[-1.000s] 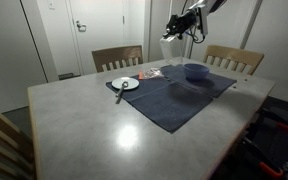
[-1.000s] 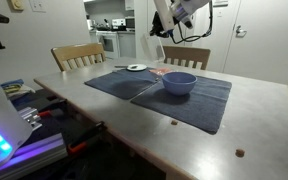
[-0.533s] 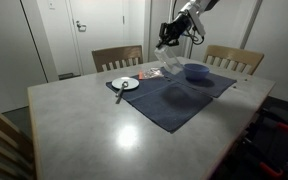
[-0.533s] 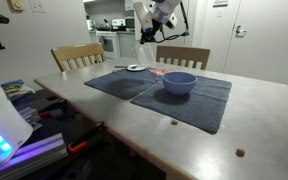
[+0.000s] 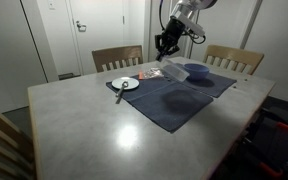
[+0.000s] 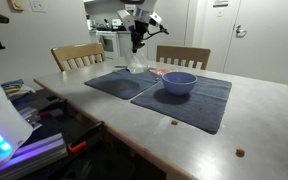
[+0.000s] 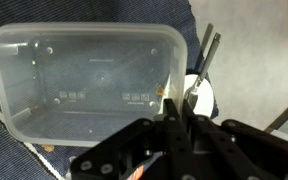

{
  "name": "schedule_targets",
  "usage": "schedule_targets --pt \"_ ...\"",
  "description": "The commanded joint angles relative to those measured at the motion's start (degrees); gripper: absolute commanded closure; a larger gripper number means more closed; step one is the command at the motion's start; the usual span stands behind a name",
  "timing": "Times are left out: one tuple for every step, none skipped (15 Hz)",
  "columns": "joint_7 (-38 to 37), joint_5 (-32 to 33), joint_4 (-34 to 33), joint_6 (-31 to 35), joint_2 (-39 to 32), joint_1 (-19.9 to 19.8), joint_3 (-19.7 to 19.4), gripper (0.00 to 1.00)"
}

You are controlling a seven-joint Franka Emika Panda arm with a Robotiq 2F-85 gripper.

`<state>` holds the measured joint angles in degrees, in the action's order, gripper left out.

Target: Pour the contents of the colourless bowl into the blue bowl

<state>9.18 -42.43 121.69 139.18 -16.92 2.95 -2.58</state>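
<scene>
The colourless bowl (image 7: 84, 80) is a clear plastic container that looks empty in the wrist view. My gripper (image 7: 174, 112) is shut on its rim at one short side. In both exterior views the gripper (image 5: 166, 44) (image 6: 136, 40) holds the container (image 5: 174, 70) (image 6: 137, 65) hanging low over the dark blue mat. I cannot tell whether it touches the mat. The blue bowl (image 5: 196, 72) (image 6: 179, 83) stands upright on the mat, apart from the gripper. It is out of the wrist view.
A white plate (image 5: 125, 84) (image 7: 197, 96) with a utensil (image 7: 210, 55) lies on the mat (image 5: 174, 100) (image 6: 184, 100). A red-orange packet (image 5: 150, 73) lies near the container. Wooden chairs (image 5: 117, 57) (image 5: 234, 58) stand at the table's far side.
My gripper has carried the colourless bowl away from high beside the blue bowl, sideways toward the white plate and downward to the mat. The blue bowl has not moved.
</scene>
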Motion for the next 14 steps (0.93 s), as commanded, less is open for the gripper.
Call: schedule_targets --pt "-7.35 4.31 2.42 7.27 -1.12 1.56 3.01 0.98" --pt "-9.83 5.87 2.87 8.93 -1.59 2.07 3.46 0.98" --pt "-12.74 8.00 3.42 10.60 -2.13 2.75 3.64 0.98" --pt "-15.95 10.48 3.69 11.67 -2.78 3.42 3.66 0.98" --pt "-19.52 14.00 3.74 11.67 -3.42 4.15 3.18 0.98" --pt "-23.57 18.35 3.60 11.07 -4.25 4.99 2.45 0.98" --pt "-26.89 21.74 3.02 9.63 -4.95 5.45 2.09 0.98" --pt "-29.36 24.27 2.66 8.95 -5.58 5.77 1.87 0.98" --pt "-31.43 26.38 2.24 8.17 -6.04 5.99 1.74 0.98" --pt "-32.91 28.01 1.76 7.24 -6.47 6.02 1.71 0.98" --pt "-34.28 29.42 1.42 6.61 -6.77 6.13 1.59 0.98" --pt "-35.12 30.43 1.11 6.09 -7.06 6.09 1.58 0.98" --pt "-35.71 31.20 0.97 5.63 -7.07 5.99 1.57 0.98" --pt "-36.14 31.75 0.85 5.20 -7.01 5.81 1.53 0.98"
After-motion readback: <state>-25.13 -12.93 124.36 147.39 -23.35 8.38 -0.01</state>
